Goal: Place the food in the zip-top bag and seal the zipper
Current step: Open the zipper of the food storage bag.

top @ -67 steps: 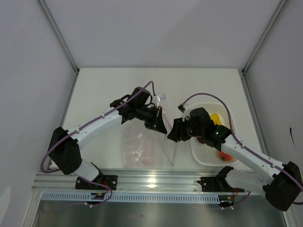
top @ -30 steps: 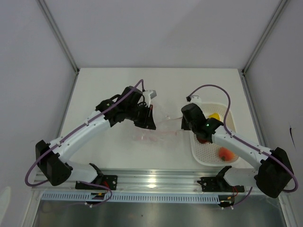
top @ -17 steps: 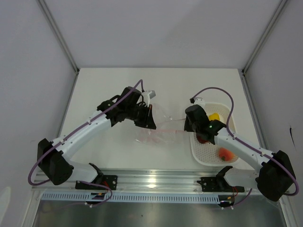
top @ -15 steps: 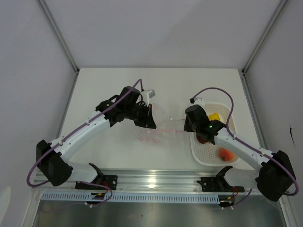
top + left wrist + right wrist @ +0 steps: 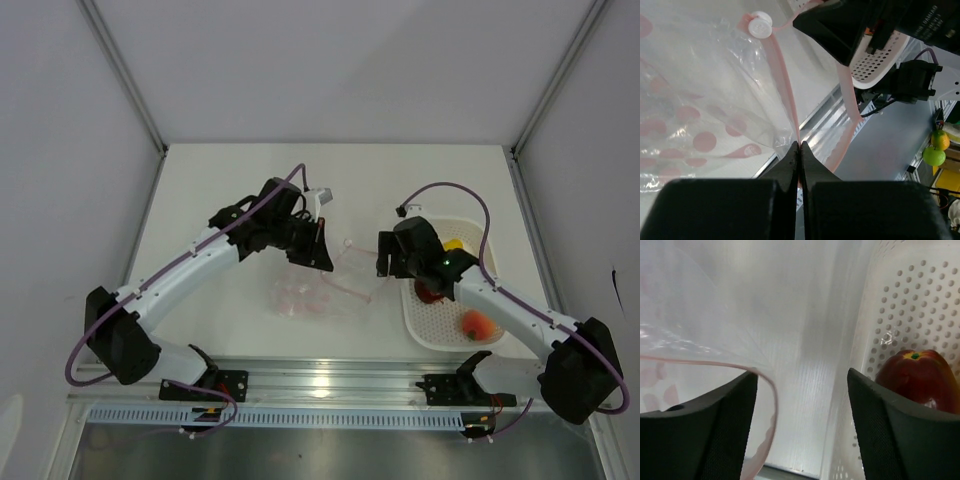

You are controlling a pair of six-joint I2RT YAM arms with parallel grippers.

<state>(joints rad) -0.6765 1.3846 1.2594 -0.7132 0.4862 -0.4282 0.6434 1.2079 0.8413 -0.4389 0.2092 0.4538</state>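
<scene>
Top external: right hand [image 5: 384, 262] now off the zip-top bag [image 5: 312, 292].

L arm [image 5: 190, 263], R arm [image 5: 506, 309]: white links, black joints, purple cables [image 5: 445, 186]. L end effector [image 5: 799, 146], R end effector [image 5: 800, 376] black.

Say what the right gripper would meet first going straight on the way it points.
The right gripper would probably meet bare table, between the zipper and the basket wall; depth unclear.

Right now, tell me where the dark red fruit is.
Top view: the dark red fruit lies in the white basket on the table's right side, with the orange-red fruit beside it, toward the near edge.
</scene>
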